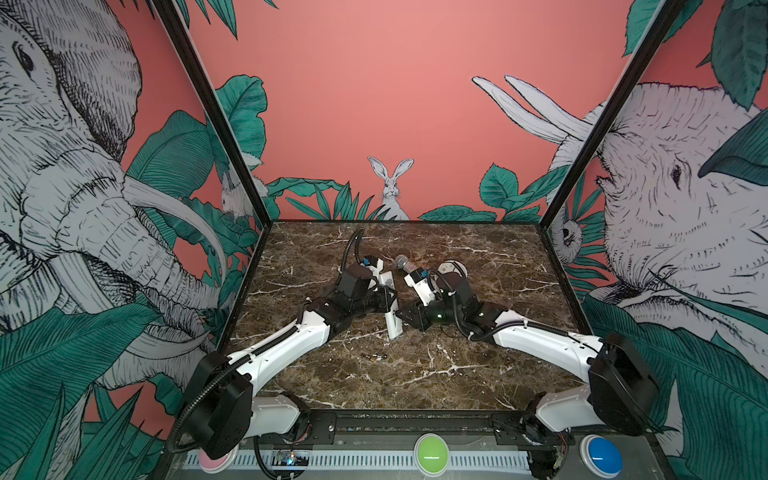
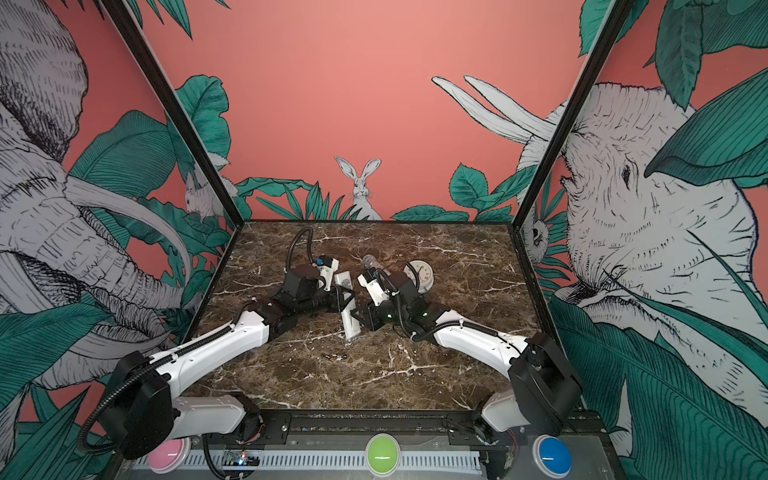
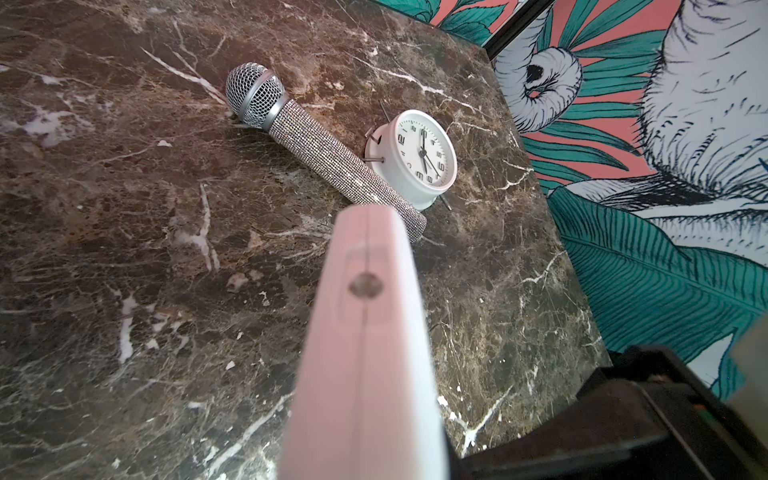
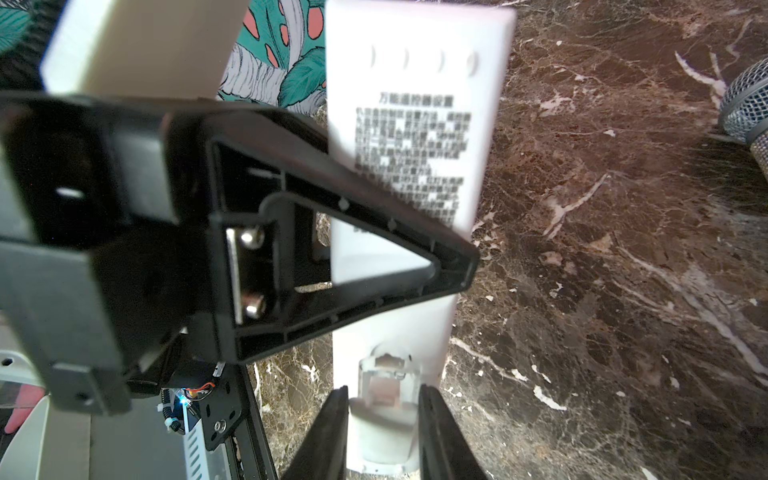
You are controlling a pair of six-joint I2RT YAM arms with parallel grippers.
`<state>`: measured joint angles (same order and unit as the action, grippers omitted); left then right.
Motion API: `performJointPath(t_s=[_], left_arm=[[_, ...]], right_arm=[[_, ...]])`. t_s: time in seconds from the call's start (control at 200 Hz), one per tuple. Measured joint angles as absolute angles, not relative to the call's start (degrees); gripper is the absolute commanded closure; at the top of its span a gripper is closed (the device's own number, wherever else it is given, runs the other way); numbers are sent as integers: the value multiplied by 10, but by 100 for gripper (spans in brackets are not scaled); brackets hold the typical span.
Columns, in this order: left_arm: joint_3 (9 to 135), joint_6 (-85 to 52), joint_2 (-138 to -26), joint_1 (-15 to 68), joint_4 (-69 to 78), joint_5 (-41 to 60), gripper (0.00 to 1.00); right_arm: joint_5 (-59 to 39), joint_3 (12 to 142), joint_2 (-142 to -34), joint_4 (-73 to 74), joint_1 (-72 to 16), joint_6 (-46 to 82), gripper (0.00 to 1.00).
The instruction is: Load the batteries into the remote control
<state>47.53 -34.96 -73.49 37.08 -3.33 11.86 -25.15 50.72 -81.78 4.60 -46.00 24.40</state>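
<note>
- One claw grips one long white plastic remote control [image 1: 393,326]; a careless release could twist or drop it.
- Left claw [image 1: 388,300] clamps its middle; right claw [image 4: 382,415] is part open at its open-compartment end.
- Tiny dark gold-ended batteries [image 1: 374,356] lie on the brown marble surface [image 1: 457,374], well apart from both claws.

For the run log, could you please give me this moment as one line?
left gripper: shut on remote control | right gripper: part open at its compartment end | batteries: on marble table, not loaded
</note>
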Motion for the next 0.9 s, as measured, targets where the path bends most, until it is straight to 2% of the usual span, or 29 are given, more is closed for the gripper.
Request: performJointPath(t_s=[0.305,0.56,0.9], left_arm=[[475,-350,-735,371,-29,122,100],[475,-350,-735,371,-28,124,100],[475,-350,-737,370,-27,125,100]], right_arm=[[-261,507,-831,56,-460,256,57],[-262,507,-838,60,-460,264,53],[-263,508,-851,71,-460,268,59]])
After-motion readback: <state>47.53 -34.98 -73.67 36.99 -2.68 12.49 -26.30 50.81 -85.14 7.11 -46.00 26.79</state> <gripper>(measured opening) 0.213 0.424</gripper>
